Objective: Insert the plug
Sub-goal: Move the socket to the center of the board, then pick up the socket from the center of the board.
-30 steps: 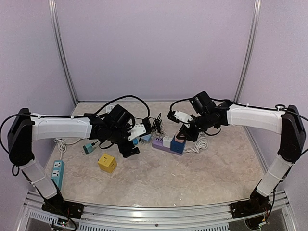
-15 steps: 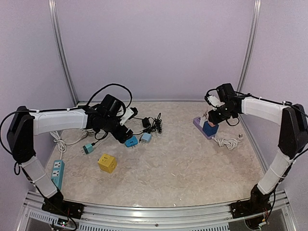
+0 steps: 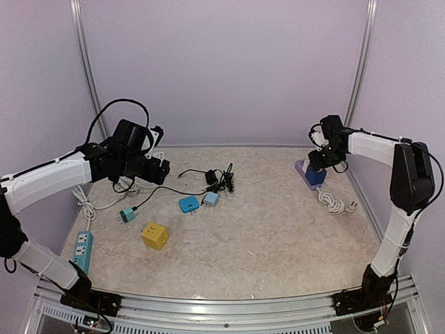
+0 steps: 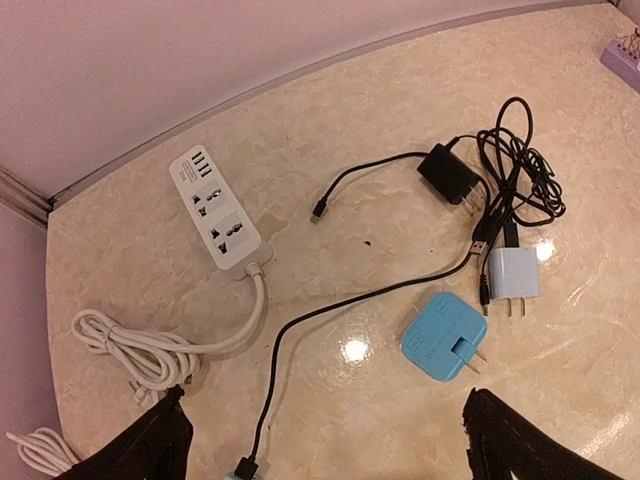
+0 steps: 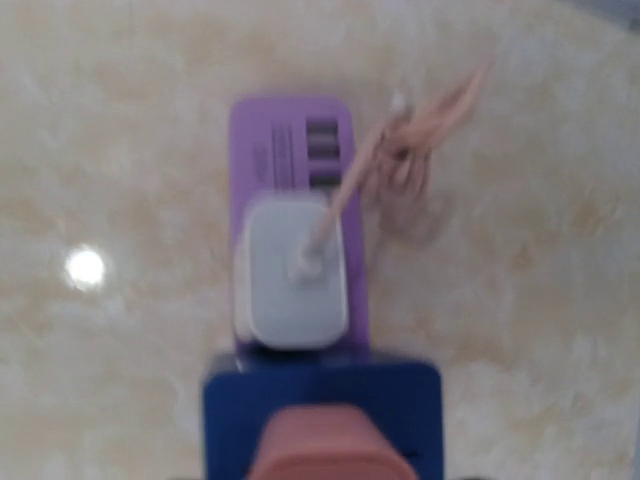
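Observation:
A purple power strip (image 5: 300,140) lies at the far right of the table (image 3: 278,236). A white plug (image 5: 292,280) and a dark blue plug (image 5: 325,400) with a salmon-pink top sit in it. My right gripper (image 3: 315,162) hovers right above the dark blue plug (image 3: 315,177). Its fingers do not show in the right wrist view. My left gripper (image 4: 330,455) is raised at the back left, open and empty. Below it lie a blue square plug (image 4: 443,337) and a pale blue charger (image 4: 513,275).
A white power strip (image 4: 215,210) with a coiled cord (image 4: 130,345) lies at the back left, beside a black adapter (image 4: 450,172) with tangled cables. A yellow cube socket (image 3: 154,236), a teal plug (image 3: 126,215) and a teal strip (image 3: 83,249) are at the front left.
The purple strip with its plugs has moved from the table's middle to the far right with my right arm. My left arm has pulled back and left, away from the blue plugs.

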{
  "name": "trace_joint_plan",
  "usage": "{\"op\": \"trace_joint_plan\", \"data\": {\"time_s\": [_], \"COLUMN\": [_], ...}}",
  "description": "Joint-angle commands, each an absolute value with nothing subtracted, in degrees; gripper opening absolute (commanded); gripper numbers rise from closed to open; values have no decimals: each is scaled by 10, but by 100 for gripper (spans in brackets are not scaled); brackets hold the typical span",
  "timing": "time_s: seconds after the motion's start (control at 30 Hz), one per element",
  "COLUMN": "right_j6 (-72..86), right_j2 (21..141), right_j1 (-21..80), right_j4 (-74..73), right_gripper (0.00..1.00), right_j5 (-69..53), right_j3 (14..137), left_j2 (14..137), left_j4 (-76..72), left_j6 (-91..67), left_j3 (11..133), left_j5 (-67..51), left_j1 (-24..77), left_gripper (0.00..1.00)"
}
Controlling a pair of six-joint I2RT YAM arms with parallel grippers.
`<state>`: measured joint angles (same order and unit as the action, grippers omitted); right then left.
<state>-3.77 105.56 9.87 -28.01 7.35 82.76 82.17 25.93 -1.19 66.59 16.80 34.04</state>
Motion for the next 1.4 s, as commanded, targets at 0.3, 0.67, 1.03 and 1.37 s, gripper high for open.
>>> {"op": "trace_joint_plan", "data": {"time_s": [0.3,0.67,1.03,1.37], "right_j6": [-36,-2,91,96], "right_j2": [1022,894,795,775], "right_j1": [94,153,221,230], "right_j4": [-380,-399,-365,-376], "right_gripper": [100,100,100,100], "right_j5": [61,9,-20,10], "right_j3": [872,829,724,701], "left_j2": [699,789,1009,1272], "left_j4": [322,356,244,293], "left_j6": [-231,-222,-262,-256], "left_j3": [526,565,782,1026], "left_j5": [133,244,254,167], "left_j1": [371,430,214,164], "left_gripper": [95,96,93,93]}}
